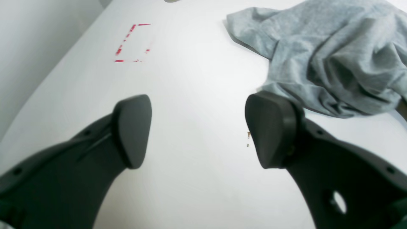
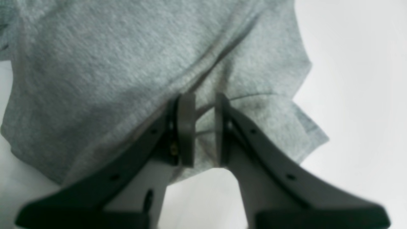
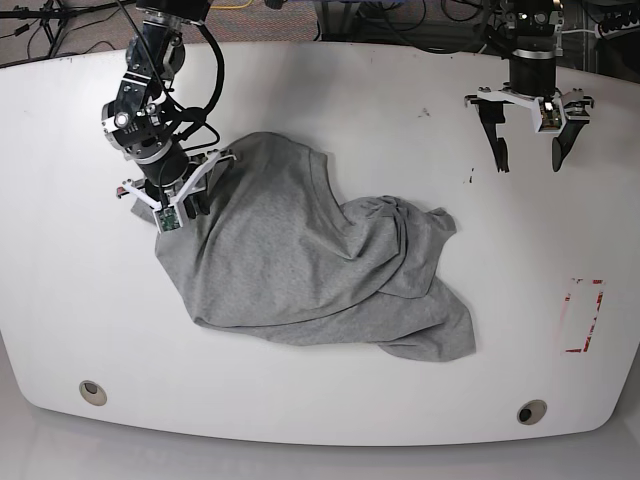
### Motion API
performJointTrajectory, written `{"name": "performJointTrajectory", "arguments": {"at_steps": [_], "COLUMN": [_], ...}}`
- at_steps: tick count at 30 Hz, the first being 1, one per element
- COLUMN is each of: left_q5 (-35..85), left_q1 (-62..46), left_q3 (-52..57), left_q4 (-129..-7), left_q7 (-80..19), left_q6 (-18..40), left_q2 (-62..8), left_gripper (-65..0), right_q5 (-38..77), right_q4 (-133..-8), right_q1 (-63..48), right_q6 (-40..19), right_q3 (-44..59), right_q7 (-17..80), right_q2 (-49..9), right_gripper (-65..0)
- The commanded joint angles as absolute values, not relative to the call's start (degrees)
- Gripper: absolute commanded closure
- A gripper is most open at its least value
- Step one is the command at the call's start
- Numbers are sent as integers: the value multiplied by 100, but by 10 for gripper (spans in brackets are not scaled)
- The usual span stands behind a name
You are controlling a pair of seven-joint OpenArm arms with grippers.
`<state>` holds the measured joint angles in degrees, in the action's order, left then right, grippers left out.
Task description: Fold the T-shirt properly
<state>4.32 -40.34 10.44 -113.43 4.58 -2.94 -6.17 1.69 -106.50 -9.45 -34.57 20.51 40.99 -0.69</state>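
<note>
Left wrist view: the left gripper (image 1: 197, 130) hangs wide open over bare table (image 1: 190, 79), the shirt (image 1: 324, 57) rumpled off to one side, red marks (image 1: 132, 43) beyond.

Right wrist view: the right gripper (image 2: 201, 127) hangs over the shirt (image 2: 111, 70) with nothing between its narrow-set fingers.

Base view alone shows the whole shirt (image 3: 310, 270) crumpled mid-table, the right gripper (image 3: 170, 200) at its edge, the left gripper (image 3: 528, 150) well apart near the far edge.

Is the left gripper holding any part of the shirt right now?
No, the left gripper hangs open over bare table, with the T-shirt lying off to its side.
</note>
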Motion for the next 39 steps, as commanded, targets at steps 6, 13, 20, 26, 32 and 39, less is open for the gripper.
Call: {"name": "performJointTrajectory", "arguments": {"at_steps": [6,13,20,26,32,39], "left_q5": [389,410,408,405,410,415], "left_q1": [-4103,-4062,-3900,-3639,-3307,-3072], "left_q3": [1075,1004,862,695,622,589], "left_q4": [-11492,-11467,-11449,-11424,-11395,-11426], "left_q7": [655,675,663,592,358,-94], "left_q6": [-326,-305,-300,-303,-323,-329], "left_q2": [-595,-598,-598,-629,-612,-619], "left_gripper": [-462,-463,-462,-459,-456,-449], "right_q5": [208,197,218,247,276,324], "right_q4": [-10747,-10506,-10461,-10466,-10438,-10513], "right_q1": [-969,-906,-897,-915,-922,-852], "right_q6": [-2826,-2593,-2237,-2090,-2295,-2406], "right_q3": [1965,2107,2440,2731,2789,2664], "right_q7": [3850,3814,3746,3675,3626,3681], "right_q2": [-84,-64,-35,-5,-9,-38], "right_gripper": [-16,0,-18,-35,-80,-143]}}
